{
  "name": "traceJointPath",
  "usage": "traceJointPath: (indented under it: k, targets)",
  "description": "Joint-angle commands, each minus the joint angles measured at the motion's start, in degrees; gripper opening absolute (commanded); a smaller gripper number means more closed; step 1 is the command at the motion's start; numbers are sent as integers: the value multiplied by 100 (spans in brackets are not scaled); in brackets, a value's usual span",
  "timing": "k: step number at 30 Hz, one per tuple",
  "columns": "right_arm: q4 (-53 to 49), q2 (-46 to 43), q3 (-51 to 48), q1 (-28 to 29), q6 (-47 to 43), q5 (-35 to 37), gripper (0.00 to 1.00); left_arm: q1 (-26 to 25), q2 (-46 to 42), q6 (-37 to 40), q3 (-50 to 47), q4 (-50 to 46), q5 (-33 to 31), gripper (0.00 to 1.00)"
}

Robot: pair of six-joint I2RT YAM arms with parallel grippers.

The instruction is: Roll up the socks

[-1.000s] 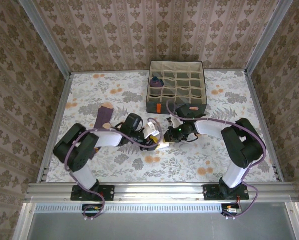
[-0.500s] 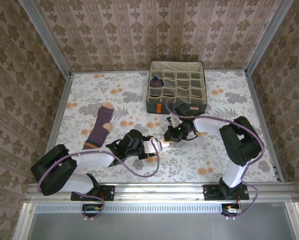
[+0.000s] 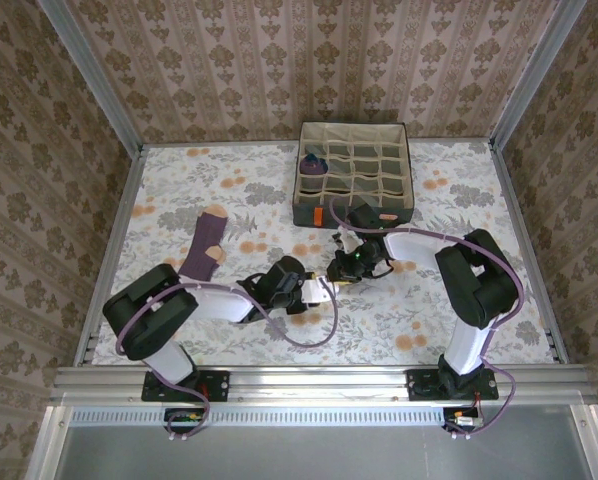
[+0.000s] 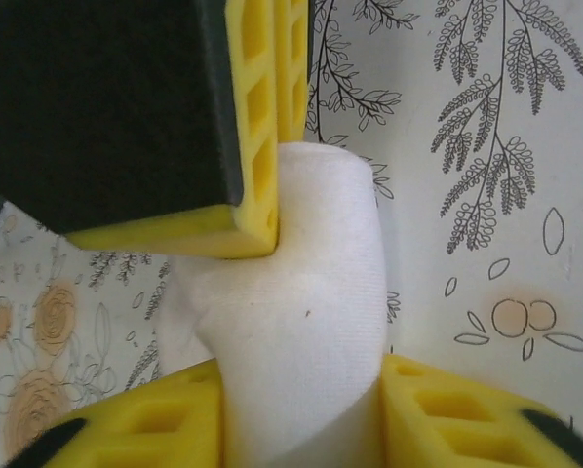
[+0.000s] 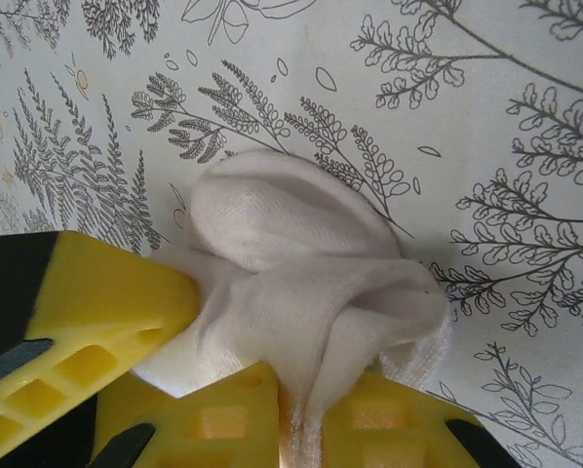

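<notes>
The white sock [image 3: 328, 287] is a bunched roll on the table near the middle, held between both grippers. My left gripper [image 3: 317, 291] is closing on it; its yellow fingers [image 4: 467, 419] squeeze the thick white roll [image 4: 311, 292] from both sides. My right gripper [image 3: 343, 268] is shut on the sock's other end, pinching a fold of white fabric [image 5: 301, 283] between its pads [image 5: 413, 419]. A purple sock with a tan heel [image 3: 206, 243] lies flat to the left. Another purple sock [image 3: 312, 164] sits rolled in a cell of the box.
The grey fabric box [image 3: 399, 210] with beige grid cells stands at the back, just beyond the right arm. The floral tablecloth [image 3: 429, 310] is bare at the near right. Patterned walls close in the table on three sides.
The left arm swung its elbow low and back again while its gripper stayed in place with the sock. The right gripper stayed in place. Both grips held.
</notes>
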Motion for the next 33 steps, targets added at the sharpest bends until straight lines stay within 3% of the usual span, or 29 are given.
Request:
traceJointPath:
  k: [1,4,9,20,33]
  targets:
    - [-367,110,19,-13,-86,210,21,75,191,-155,304,-555,195,15]
    - [-334,-96,-6,-64,41,295,39,237,220,-475,412,-914,519,4]
    - [-331,-637,-99,-238,283,707,50,663,296,-974,583,-1430,1435,0]
    - [610,-1753,-930,-299,1426,1234,51,1270,669,-1972,907,-1676,2729,0]
    - [1527,-1772,-1382,258,2773,1467,54,1641,1073,-3014,1201,-1577,3594,0]
